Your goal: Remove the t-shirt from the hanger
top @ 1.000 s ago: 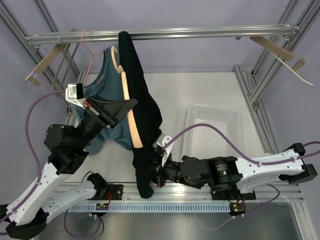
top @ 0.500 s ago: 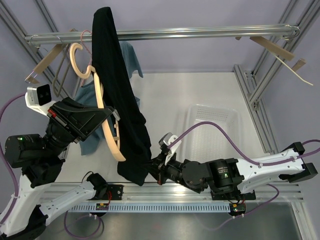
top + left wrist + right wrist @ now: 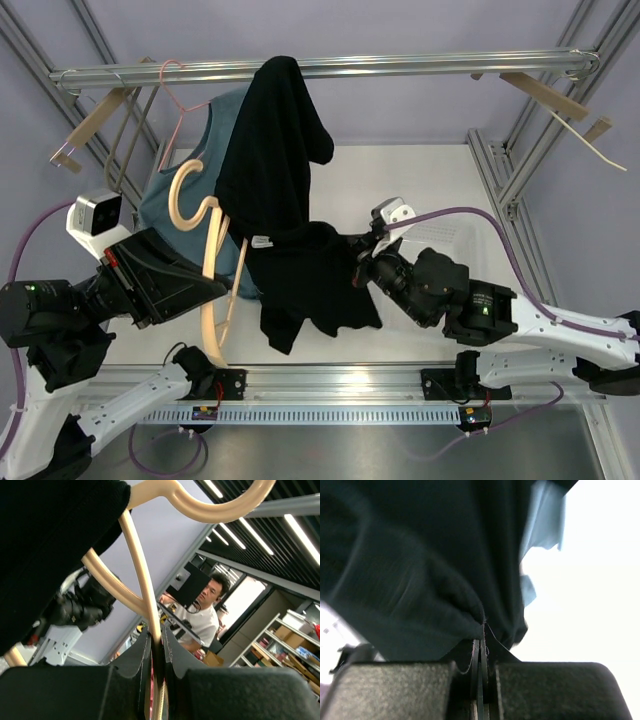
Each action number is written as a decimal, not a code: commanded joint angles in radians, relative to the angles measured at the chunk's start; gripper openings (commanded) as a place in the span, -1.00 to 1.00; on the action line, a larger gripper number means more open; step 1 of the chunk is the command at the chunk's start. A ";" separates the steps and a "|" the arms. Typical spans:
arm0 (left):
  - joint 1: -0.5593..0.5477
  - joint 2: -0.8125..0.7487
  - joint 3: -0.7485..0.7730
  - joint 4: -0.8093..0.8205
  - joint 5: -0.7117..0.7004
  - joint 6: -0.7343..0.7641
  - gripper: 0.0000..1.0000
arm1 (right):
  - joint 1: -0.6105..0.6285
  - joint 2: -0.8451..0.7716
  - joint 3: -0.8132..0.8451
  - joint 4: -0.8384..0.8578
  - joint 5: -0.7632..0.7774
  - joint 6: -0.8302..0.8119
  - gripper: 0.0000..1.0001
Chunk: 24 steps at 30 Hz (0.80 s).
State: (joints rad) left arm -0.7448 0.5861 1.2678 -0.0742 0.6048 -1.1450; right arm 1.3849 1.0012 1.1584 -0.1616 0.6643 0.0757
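Right gripper [image 3: 362,264] has swung rightward, clamped on t-shirt [image 3: 300,285]; left gripper [image 3: 156,647] clamps hanger [image 3: 144,582].

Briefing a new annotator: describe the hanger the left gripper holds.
Start at the rail across the top, then drop to the left gripper. The hanger clamped there is thick, cream and off the rail, unlike the thin pink wire hanger on it.
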 commanded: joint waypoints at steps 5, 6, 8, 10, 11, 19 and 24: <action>0.002 -0.058 -0.048 0.040 0.122 0.007 -1.00 | -0.257 0.008 0.063 0.151 -0.214 -0.015 -1.00; 0.002 -0.060 -0.050 0.040 0.128 0.007 -1.00 | -0.308 0.013 0.057 0.192 -0.285 -0.002 -1.00; 0.004 -0.060 -0.053 0.040 0.144 0.002 -1.00 | -0.349 0.031 0.034 0.270 -0.366 0.039 -1.00; 0.004 -0.062 -0.056 0.039 0.171 0.001 -1.00 | -0.397 0.053 0.020 0.345 -0.532 0.091 -1.00; 0.004 -0.062 -0.064 0.040 0.182 0.001 -1.00 | -0.409 0.077 0.005 0.371 -0.583 0.108 -1.00; 0.004 -0.084 -0.090 0.039 0.207 -0.004 -1.00 | -0.483 0.157 -0.143 0.671 -0.881 0.277 0.77; 0.004 -0.101 -0.091 0.040 0.197 -0.012 -1.00 | -0.500 0.249 -0.086 0.718 -0.960 0.315 0.92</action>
State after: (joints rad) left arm -0.7448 0.5171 1.1675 -0.1371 0.7586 -1.1671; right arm 0.8963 1.2179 1.0218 0.4110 -0.1787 0.3359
